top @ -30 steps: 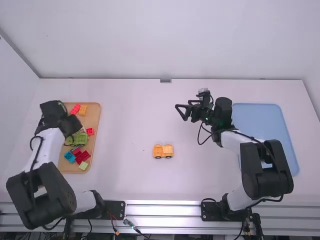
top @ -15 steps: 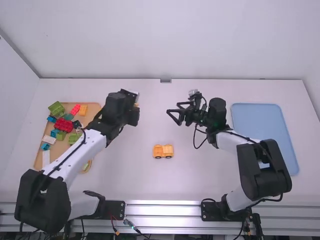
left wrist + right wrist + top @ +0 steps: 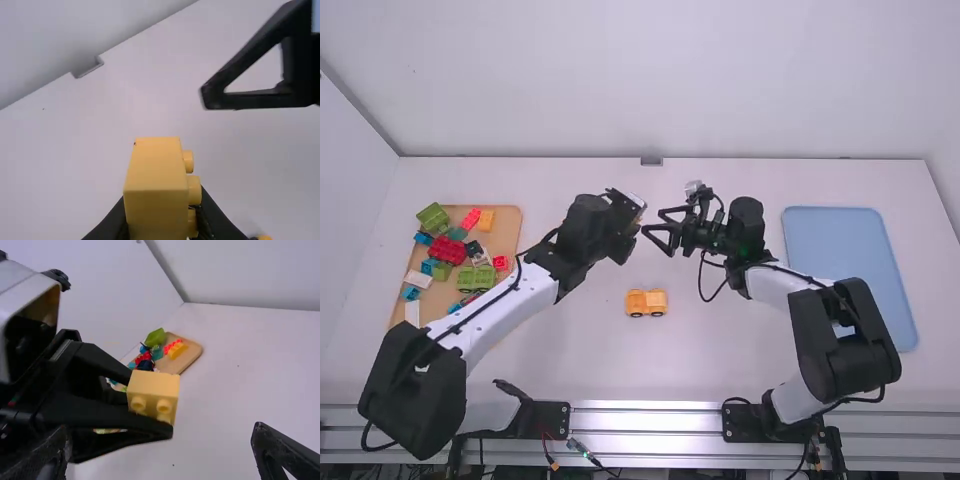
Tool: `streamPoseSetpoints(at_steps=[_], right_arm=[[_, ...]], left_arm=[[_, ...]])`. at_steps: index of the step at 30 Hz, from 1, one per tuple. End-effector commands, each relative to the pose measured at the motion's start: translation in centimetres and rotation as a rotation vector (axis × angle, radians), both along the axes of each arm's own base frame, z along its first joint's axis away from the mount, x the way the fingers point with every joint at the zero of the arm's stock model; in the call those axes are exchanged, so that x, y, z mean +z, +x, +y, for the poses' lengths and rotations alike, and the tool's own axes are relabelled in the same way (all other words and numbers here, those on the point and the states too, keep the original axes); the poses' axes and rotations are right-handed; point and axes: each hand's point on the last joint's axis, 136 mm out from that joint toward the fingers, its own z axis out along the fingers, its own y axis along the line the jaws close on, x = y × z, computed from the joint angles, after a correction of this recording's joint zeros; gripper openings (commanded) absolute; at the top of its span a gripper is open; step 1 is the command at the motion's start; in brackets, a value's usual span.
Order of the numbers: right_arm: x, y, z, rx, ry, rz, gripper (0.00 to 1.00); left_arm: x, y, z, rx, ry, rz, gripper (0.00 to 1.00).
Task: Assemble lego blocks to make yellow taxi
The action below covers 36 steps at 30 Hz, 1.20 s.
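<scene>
Drawn closer together, the left claw [image 3: 629,220] grips one yellow block [image 3: 155,172]; the right claw [image 3: 653,222] gapes open.

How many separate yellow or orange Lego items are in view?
3: a yellow block in the left gripper, a wheeled piece on the table, an orange block on the wooden tray. More may be hidden there.
</scene>
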Motion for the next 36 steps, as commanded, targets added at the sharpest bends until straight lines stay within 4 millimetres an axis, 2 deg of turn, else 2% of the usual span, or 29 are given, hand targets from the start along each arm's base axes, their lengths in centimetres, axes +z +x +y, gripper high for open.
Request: streamPoseSetpoints(at_steps=[1,9,13,18,26,30,35,36], right_arm=[[1.1,0.4,0.4,-0.004,0.011,-0.026,0.93],[1.1,0.4,0.3,-0.008,0.018,0.000,0.90],[0.8,0.8,-0.4,-0.027,0.014,0.016,0.90],[0.4,1.0,-0.8,-0.034,0.008,0.040,0.89],[0.5,0.3,0.3,-0.008,0.006,0.024,0.89],[0.5,0.4,0.3,-0.015,0.005,0.024,0.82],[0.5,0.4,0.3,-0.014,0.007,0.025,0.60],[0.5,0.4,0.3,-0.014,0.007,0.025,0.59]], left_arm=[[-0.3,-0.7,-1.0,-0.060,0.029,-0.015,0.02],[-0.6,-1.2,-2.0,-0.147,0.078,-0.097,0.02],[-1.1,-1.9,-2.9,-0.245,0.082,-0.156,0.02],[-0.2,-1.5,-3.1,-0.224,0.036,-0.212,0.02],[0.6,-1.4,-3.6,-0.223,-0.016,-0.227,0.02],[0.6,-1.5,-3.7,-0.221,-0.032,-0.212,0.02],[0.7,-1.5,-3.7,-0.217,-0.040,-0.210,0.02],[0.8,-1.5,-3.7,-0.210,-0.050,-0.207,0.02]])
